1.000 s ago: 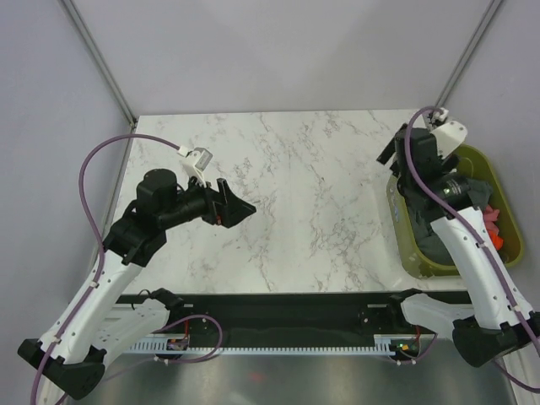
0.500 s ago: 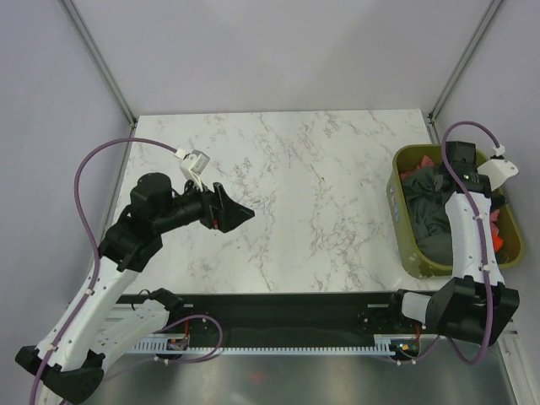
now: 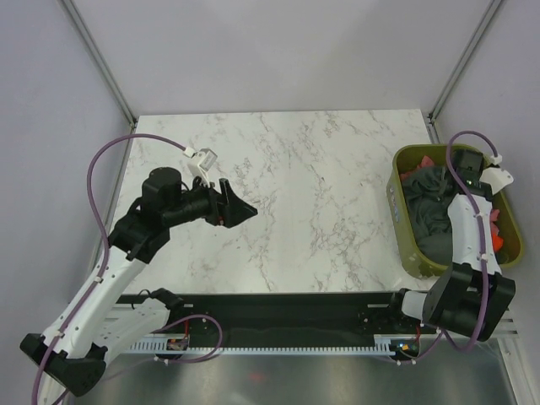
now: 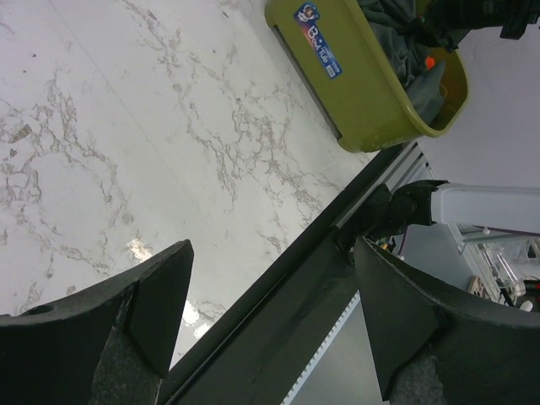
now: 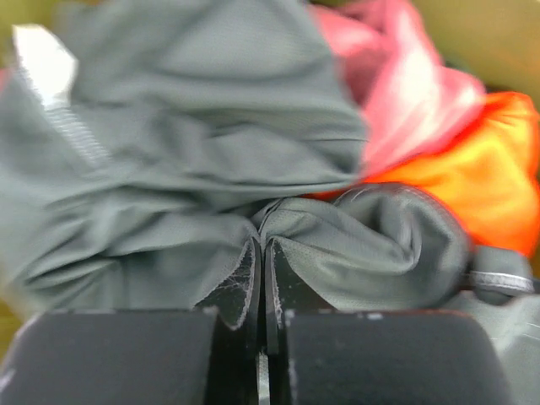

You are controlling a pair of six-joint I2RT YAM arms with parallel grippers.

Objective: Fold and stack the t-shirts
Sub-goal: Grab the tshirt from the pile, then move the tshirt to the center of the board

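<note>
The left hand (image 4: pixel 272 253) hung above the marbled bench (image 3: pixel 321 169), over its left half and nearer the near edge than the far one. Its two fingers (image 4: pixel 160 312) were spread wide apart with nothing between them. The left wrist view looked through that gap across bare bench to the near edge and the black rail below it.

The olive-green bin (image 3: pixel 398 221) stood against the right edge of the bench, a blue label (image 4: pixel 319 25) on its long side wall. All the t-shirts lay crumpled inside it. The charcoal grey t-shirt (image 5: pixel 211 126) filled most of the bin and lay on top of the heap. The pink t-shirt (image 5: pixel 405 76) showed behind it, and the orange t-shirt (image 5: pixel 456 186) was bunched just beside the pink one, touching both it and the grey cloth.

The right arm reached down into the bin from the near right corner. The right hand (image 5: pixel 262 253) was buried in the heap, its fingers pinched together on a raised fold of the charcoal grey t-shirt, with only a thin layer of cloth between the pads. From above, the hand itself was mostly hidden by the wrist.
</note>
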